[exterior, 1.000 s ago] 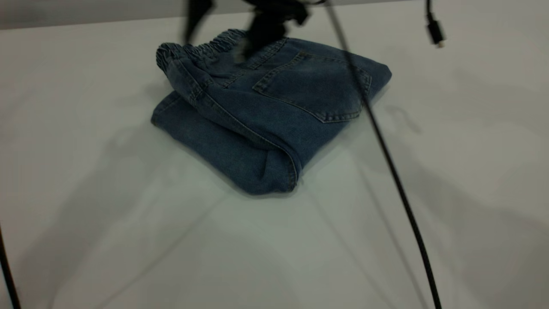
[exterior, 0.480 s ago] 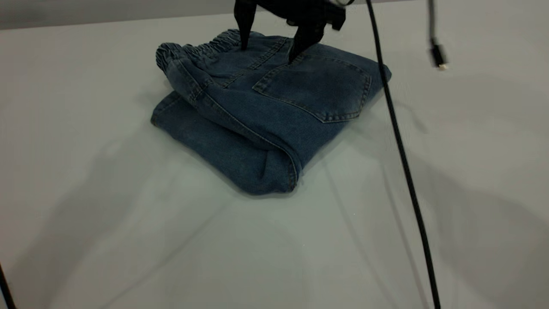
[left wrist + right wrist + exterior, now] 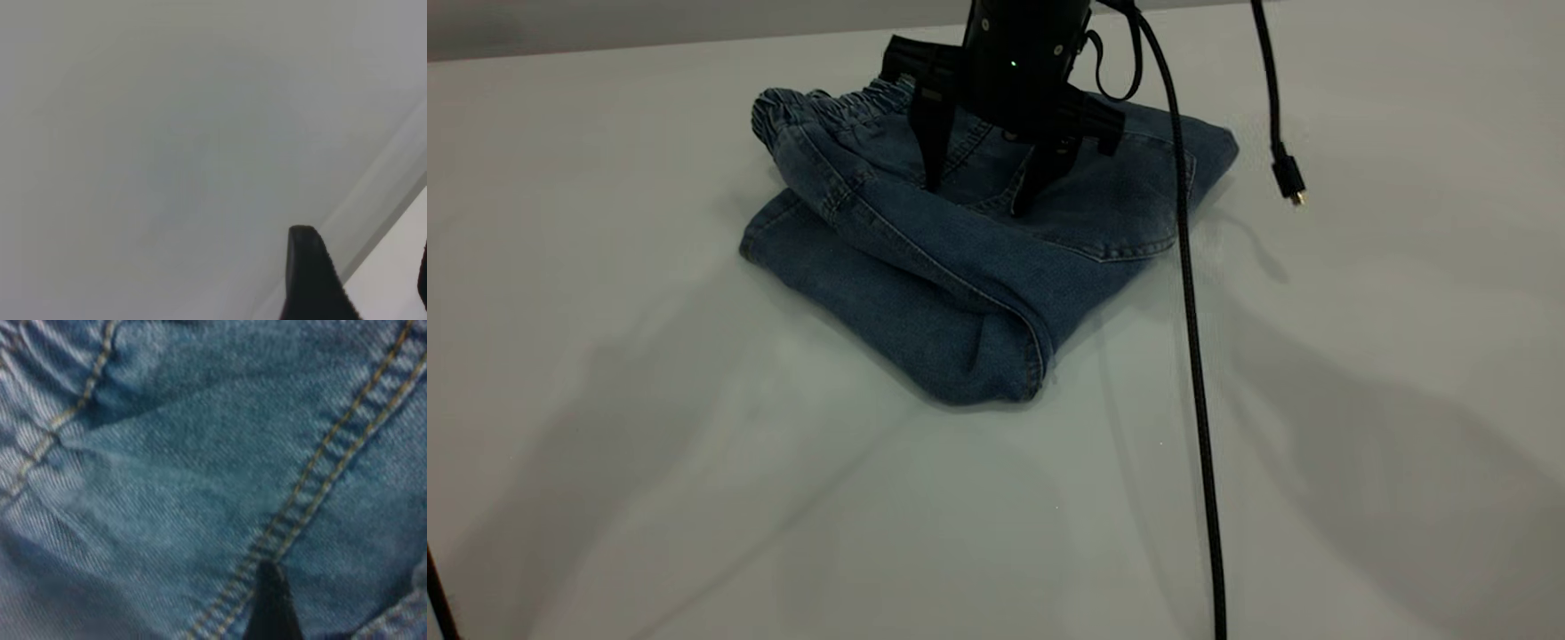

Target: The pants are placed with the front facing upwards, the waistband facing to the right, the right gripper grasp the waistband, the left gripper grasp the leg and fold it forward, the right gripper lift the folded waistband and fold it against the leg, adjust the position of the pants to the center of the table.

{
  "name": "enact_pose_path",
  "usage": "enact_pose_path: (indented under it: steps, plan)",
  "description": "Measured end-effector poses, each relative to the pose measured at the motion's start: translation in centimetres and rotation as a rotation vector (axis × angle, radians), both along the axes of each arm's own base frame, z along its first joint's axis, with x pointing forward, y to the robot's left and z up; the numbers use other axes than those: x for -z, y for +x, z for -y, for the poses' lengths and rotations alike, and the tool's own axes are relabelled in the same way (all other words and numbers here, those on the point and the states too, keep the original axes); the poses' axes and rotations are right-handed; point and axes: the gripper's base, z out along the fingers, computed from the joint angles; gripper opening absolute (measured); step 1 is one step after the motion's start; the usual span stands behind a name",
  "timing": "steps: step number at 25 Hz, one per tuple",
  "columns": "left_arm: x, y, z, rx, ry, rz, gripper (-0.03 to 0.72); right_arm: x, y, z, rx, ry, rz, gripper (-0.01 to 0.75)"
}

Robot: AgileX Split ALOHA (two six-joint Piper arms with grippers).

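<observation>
The pants (image 3: 978, 258) lie folded into a compact bundle on the far half of the white surface (image 3: 694, 498), toward the back edge and slightly left of the middle as the exterior view shows it. The elastic waistband (image 3: 827, 107) is bunched at the bundle's far left, and the back pocket (image 3: 1129, 209) faces up on the top layer. The bundle's long axis runs on a diagonal, from that waistband corner down to the rolled fold nearest the camera. The right tool (image 3: 980, 197) stands directly over the top layer, pointing down, its two tapered fingers spread moderately wide with nothing between them. Both tips sit at or just above the denim, beside the pocket's stitched edge. In the right wrist view one dark fingertip (image 3: 267, 603) lies right against a tan double seam (image 3: 320, 473), which suggests contact or something very near it. The left tool (image 3: 310, 273) is away from the cloth: its wrist view shows only bare surface, one finger and the edge of the other, so I cannot tell how its fingers stand. Since both folds look done, the remaining step appears to be the shift to the centre. The open middle lies toward the camera from the bundle, so the right tool, already on top, seems best placed to drag it that way.
</observation>
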Motion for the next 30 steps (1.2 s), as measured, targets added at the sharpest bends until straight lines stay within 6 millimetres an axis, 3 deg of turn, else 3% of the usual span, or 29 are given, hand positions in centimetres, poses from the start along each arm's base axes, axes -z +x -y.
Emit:
enact_pose_path:
  steps: [13, 23, 27, 30]
  plan:
    - [0.0, 0.0, 0.0, -0.001, -0.002, 0.002, 0.353, -0.1, -2.5, -1.1, -0.373, 0.045, -0.113, 0.433]
    - [0.2, -0.1, 0.0, 0.005, 0.006, -0.019, 0.337, -0.2, -5.1, -2.3, -0.675, -0.070, -0.151, 0.433]
    - [0.2, -0.1, 0.0, 0.007, 0.008, -0.023, 0.333, -2.0, -5.1, -2.5, -0.640, -0.053, -0.127, 0.433]
    - [0.1, -0.1, 0.0, 0.007, 0.014, -0.017, 0.333, -5.1, -4.4, -3.7, -0.572, 0.069, -0.032, 0.433]
